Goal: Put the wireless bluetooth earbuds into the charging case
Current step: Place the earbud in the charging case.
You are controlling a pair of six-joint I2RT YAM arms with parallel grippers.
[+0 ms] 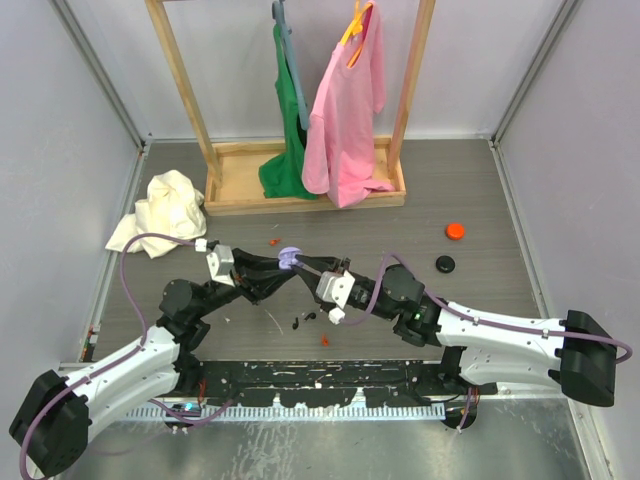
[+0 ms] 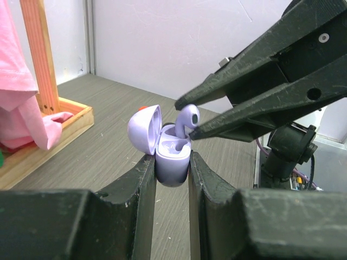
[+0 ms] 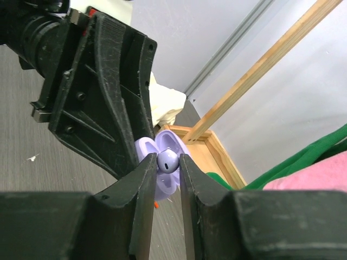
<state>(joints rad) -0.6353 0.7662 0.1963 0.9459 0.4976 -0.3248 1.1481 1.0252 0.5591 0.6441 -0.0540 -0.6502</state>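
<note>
Above the table [image 1: 480, 200], the left pincer [image 2: 172, 162] is clamped on the open lilac case [image 2: 142, 129]. The right pincer [image 3: 167, 165] pinches an earbud [image 3: 167, 160], its stem dipping into the case.

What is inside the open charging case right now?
One earbud, pinched by the right gripper, has its stem dipping into the charging case, which the left gripper holds. The socket beside it looks empty. The case rim hides how deep the stem sits.
</note>
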